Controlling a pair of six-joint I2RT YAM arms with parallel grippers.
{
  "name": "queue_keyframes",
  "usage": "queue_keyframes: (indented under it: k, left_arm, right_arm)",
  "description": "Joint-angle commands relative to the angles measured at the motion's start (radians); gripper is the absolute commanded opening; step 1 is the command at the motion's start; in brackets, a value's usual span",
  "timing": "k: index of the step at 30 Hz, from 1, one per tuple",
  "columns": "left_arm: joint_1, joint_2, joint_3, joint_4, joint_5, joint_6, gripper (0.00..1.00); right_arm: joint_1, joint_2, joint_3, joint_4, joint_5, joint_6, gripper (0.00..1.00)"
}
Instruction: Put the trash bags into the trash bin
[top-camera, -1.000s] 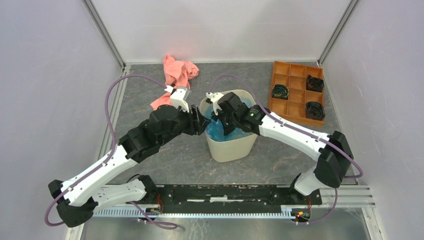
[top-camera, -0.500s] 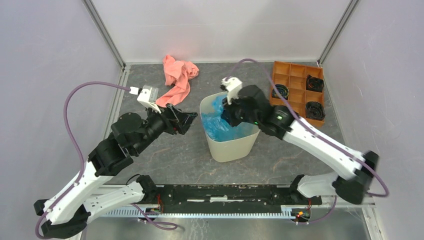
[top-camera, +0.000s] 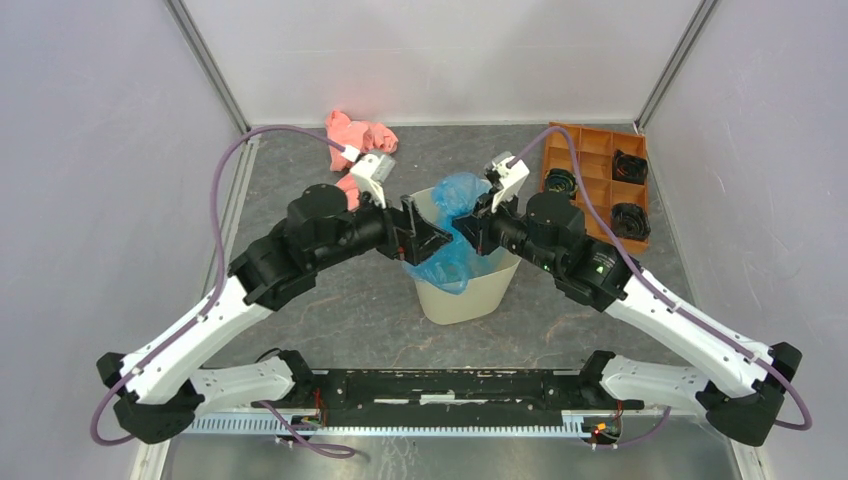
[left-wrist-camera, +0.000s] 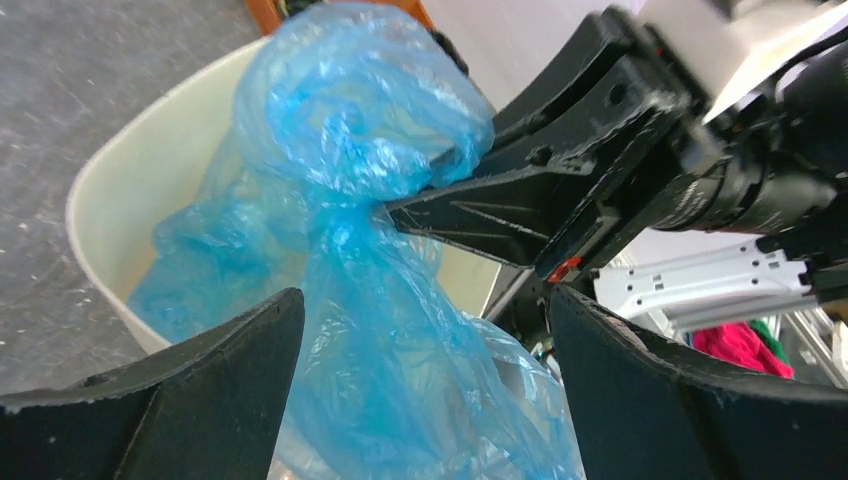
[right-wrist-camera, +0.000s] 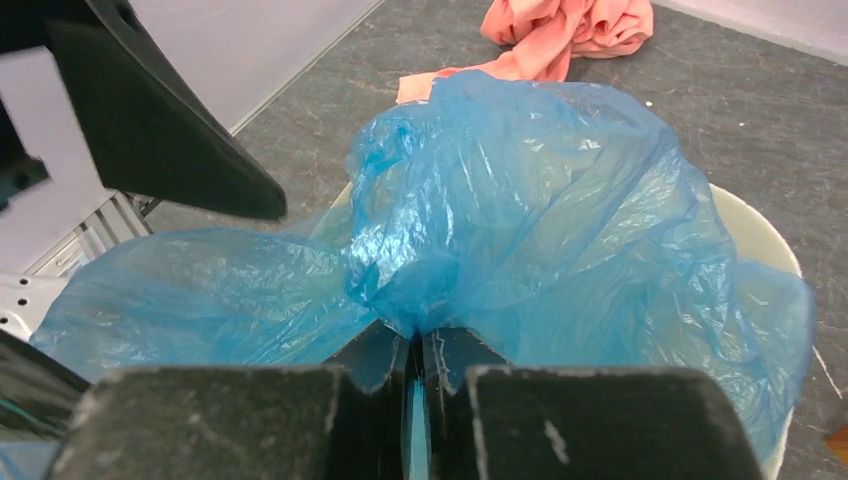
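Observation:
The trash bag is a crinkly translucent blue sheet bunched above the cream trash bin, with its lower part hanging into the bin and over the front-left rim. My right gripper is shut on a pinch of the bag, which is clearly clamped between its tips. My left gripper stands open at the bin's left rim. In its wrist view the hanging bag lies between its wide-apart fingers, and the bin's rim shows behind.
A pink cloth lies crumpled at the back left, just behind the left arm. An orange compartment tray holding black coiled items sits at the back right. Walls enclose the table on three sides.
The right gripper has pulled back and up, lifting the blue bag partly out of the bin. The left gripper has swung back to the bin's rim and opened wide around the hanging plastic.

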Motion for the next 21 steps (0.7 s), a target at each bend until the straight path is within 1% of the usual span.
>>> queue_keyframes:
  k: [1,2,3,5,7,9,10,11,13,14,18,20,21]
  left_arm:
    - [0.0,0.047,0.056,-0.033,0.15,0.035,0.97]
    - [0.0,0.059,0.056,-0.048,0.165,0.046,0.97]
    - [0.0,0.073,0.065,-0.064,0.172,0.058,0.93]
    - [0.0,0.101,0.092,-0.11,0.134,0.071,0.8]
    - [0.0,0.122,0.118,-0.142,0.073,0.083,0.64]
    - [0.0,0.124,0.124,-0.137,0.028,0.096,0.5]
    - [0.0,0.116,0.115,-0.115,-0.002,0.101,0.38]
    - [0.0,0.11,0.104,-0.103,-0.014,0.107,0.31]
    - [0.0,0.101,0.088,-0.066,-0.025,0.121,0.11]
    - [0.0,0.094,0.081,-0.045,-0.032,0.124,0.03]
    - [0.0,0.016,-0.008,0.078,-0.124,0.105,0.02]
    - [0.0,-0.054,-0.095,0.183,-0.154,0.078,0.02]
    - [0.0,-0.089,-0.148,0.245,-0.158,0.062,0.02]
  right_arm:
    - [-0.002,-0.042,0.021,0.054,0.06,-0.001,0.11]
    - [-0.004,-0.044,0.022,0.054,0.061,-0.005,0.13]
    - [-0.004,-0.044,0.024,0.053,0.058,-0.008,0.13]
    - [-0.003,-0.043,0.032,0.045,0.057,-0.015,0.14]
    - [-0.003,-0.044,0.039,0.038,0.058,-0.02,0.17]
    - [-0.004,-0.054,0.038,0.027,0.066,-0.023,0.21]
    - [-0.004,-0.061,0.035,0.024,0.075,-0.023,0.23]
    - [-0.003,-0.067,0.035,0.018,0.08,-0.023,0.26]
    - [-0.003,-0.08,0.042,0.003,0.084,-0.027,0.34]
    - [-0.003,-0.085,0.055,-0.019,0.086,-0.03,0.41]
    - [-0.003,-0.094,0.134,-0.166,0.108,-0.037,0.73]
    - [-0.003,-0.106,0.169,-0.239,0.135,-0.036,0.85]
    - [-0.003,-0.114,0.176,-0.255,0.149,-0.03,0.89]
